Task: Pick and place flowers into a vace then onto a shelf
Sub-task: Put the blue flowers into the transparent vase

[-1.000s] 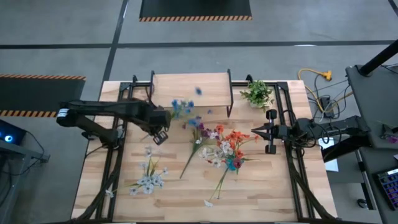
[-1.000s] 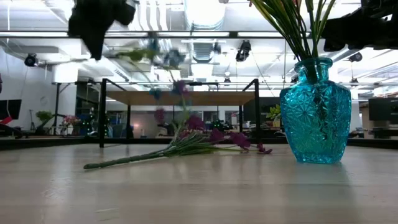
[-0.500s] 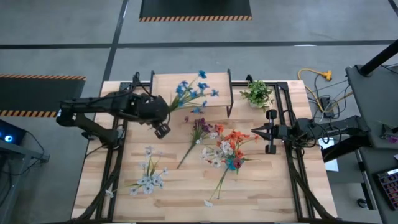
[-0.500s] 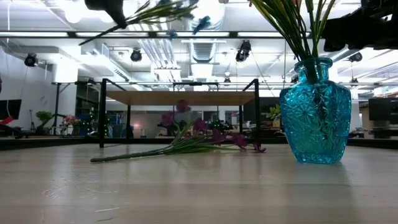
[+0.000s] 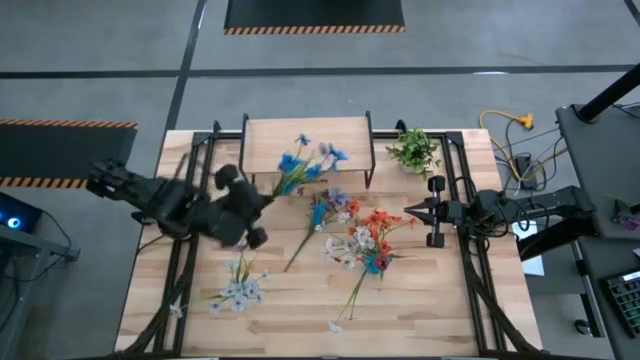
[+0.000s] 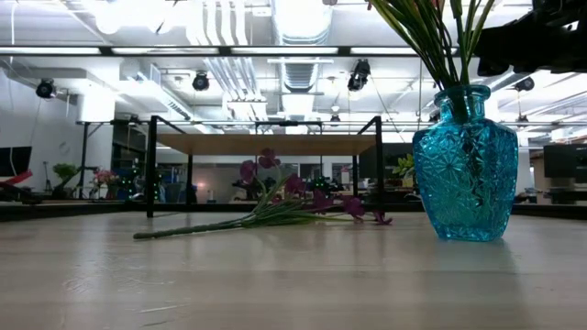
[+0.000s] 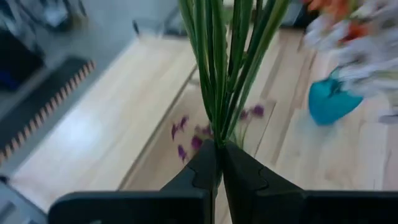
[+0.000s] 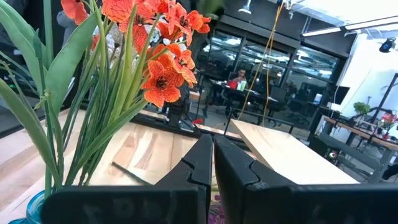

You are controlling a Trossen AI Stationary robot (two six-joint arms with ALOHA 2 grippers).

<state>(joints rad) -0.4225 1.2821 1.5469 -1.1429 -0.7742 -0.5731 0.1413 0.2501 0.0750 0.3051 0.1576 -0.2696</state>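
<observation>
The left gripper (image 7: pixel 219 163) is clamped on a bunch of green stems (image 7: pixel 227 68) — the blue flowers (image 5: pixel 300 163), whose blooms hang over the near edge of the shelf (image 5: pixel 308 143) in the overhead picture. The left gripper sits over the left-centre of the table (image 5: pixel 300 310), just left of that bunch.

The blue glass vase (image 6: pixel 465 168) stands right of centre and already holds orange and white flowers (image 5: pixel 368 236). A purple bunch (image 6: pixel 275 203) lies flat on the table between the shelf and the vase. A white bunch (image 5: pixel 238 285) lies nearer, toward the left. A leafy green plant (image 5: pixel 415 150) stands at the far right, beside the shelf.

The right gripper (image 8: pixel 213 162) waits at the right side of the table, near the vase — its fingers pressed together with nothing between them.
</observation>
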